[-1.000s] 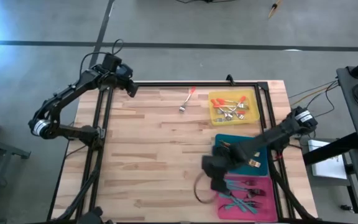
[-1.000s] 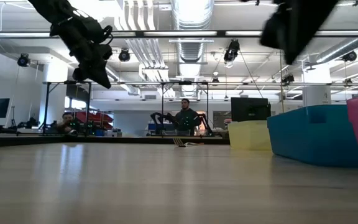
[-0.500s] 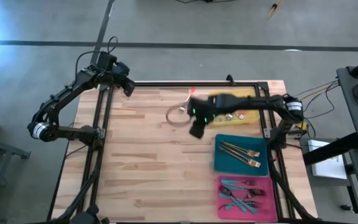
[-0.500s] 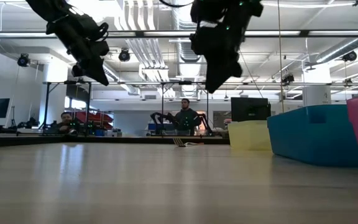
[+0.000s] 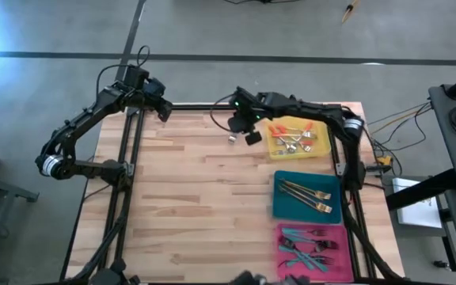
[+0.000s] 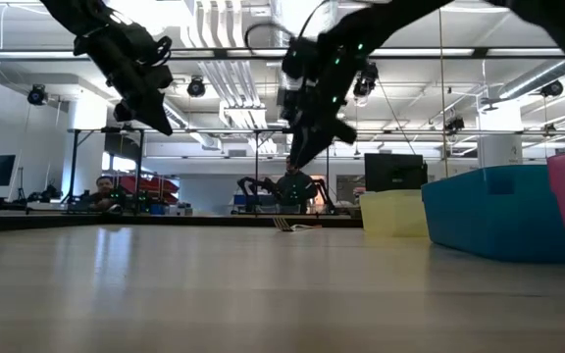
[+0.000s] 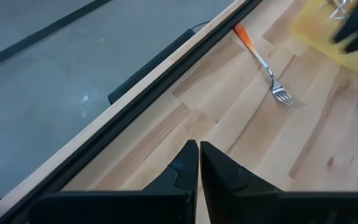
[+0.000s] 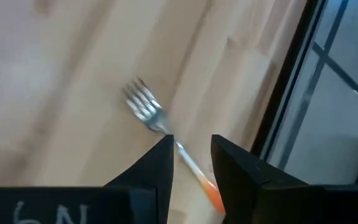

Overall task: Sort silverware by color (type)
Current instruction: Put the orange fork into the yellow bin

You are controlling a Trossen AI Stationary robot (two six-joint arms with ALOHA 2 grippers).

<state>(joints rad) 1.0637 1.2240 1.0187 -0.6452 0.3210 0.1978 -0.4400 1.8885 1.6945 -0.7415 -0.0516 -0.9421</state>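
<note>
Big workshop w/ ceiling ducts and lights lay behind the wooden bench (image 5: 196, 190); seated people showed far off in the low view. Right tool (image 8: 190, 163) hung over the bench's far edge, fingers parted w/ a gap, holding nothing. Directly below it lay the last loose piece, a red-handled fork (image 8: 166, 134): stem ran between the two fingertips, tines ahead of the tool, red handle back toward the black frame rail (image 8: 291, 87). Judged: the tool was lined up astride the stem so a straight drop would pinch it.

Just beside the right tool, on the arm's own side, sat the yellow tray (image 5: 295, 138) w/ other red-handled pieces, likely the fork's destination. Farther back along the arm: teal tray (image 5: 309, 196) w/ gold forks, then pink tray (image 5: 311, 247) w/ teal-handled pieces.

Left tool (image 7: 197, 165) waited raised over the opposite far corner, fingers pressed together, empty; the fork (image 7: 265, 62) lay well ahead of it.

In the way: the frame rail ran close by the handle end, so the descent had little room on that side, I'd judge. Yellow tray wall close on the other side.
</note>
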